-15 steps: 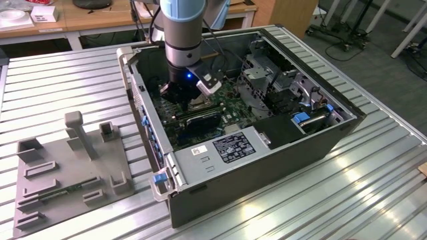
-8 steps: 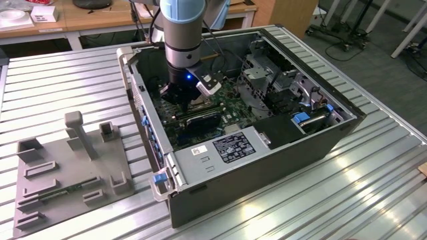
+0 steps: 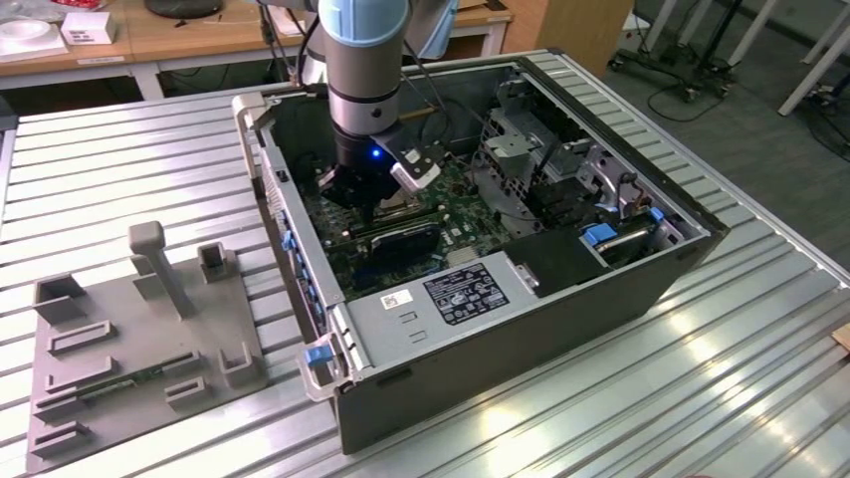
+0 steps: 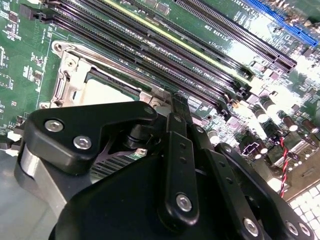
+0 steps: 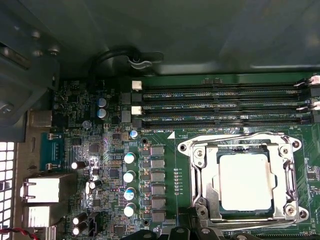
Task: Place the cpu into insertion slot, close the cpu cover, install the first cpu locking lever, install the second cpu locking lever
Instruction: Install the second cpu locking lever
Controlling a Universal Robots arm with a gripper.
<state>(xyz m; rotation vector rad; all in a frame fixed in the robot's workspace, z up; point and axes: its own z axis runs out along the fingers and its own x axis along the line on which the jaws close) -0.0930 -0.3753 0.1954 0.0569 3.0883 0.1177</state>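
Jaws: shut | gripper (image 3: 365,199) low beside insertion slot (image 5: 243,181) | cpu (image 5: 245,181) seated, cpu cover (image 5: 200,175) down

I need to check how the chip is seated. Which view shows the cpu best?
The first wrist view: the pale square cpu lies face-on inside the silvery metal cover frame. The second wrist view catches a slanted sliver behind the gripper. In the exterior view the arm hides it.

We see a pale silvery-beige cpu (image 5: 245,181) framed by the silvery cpu cover (image 5: 240,150), green motherboard (image 5: 170,150) around it, long black slots (image 5: 215,107), a matte black claw (image 4: 175,150), and a ribbed grey counter (image 3: 119,159).
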